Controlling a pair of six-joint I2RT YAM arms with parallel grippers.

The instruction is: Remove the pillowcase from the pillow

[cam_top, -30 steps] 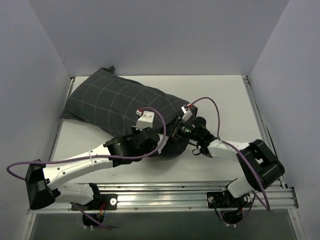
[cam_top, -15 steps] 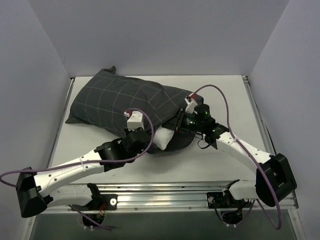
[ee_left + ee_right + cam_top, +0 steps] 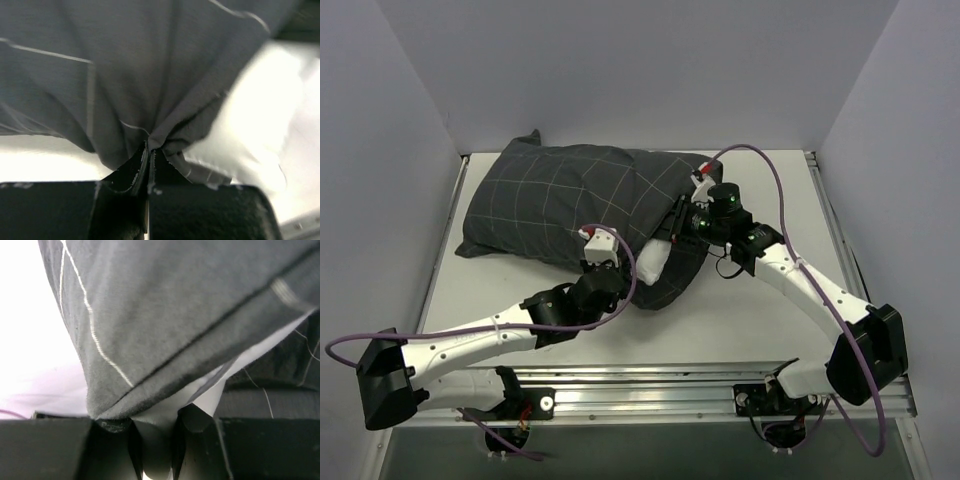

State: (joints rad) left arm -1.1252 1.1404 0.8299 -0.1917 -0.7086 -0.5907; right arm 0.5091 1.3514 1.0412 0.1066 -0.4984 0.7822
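Observation:
The dark checked pillowcase lies across the far left of the table, its open end toward the middle. A corner of the white pillow sticks out of that open end. My left gripper is shut on a bunched fold of the pillowcase; in the left wrist view the jaws pinch the cloth and the pillow shows to the right. My right gripper is at the open end. In the right wrist view it is shut on the pillow's white cloth, under the pillowcase hem.
The white table is boxed in by pale walls on the left, far and right sides. An aluminium rail runs along the near edge. Purple cables loop over both arms.
My right gripper has moved toward the far side with its hold. The pillowcase has shifted only a little, and a white pillow corner still sticks out of the open end.

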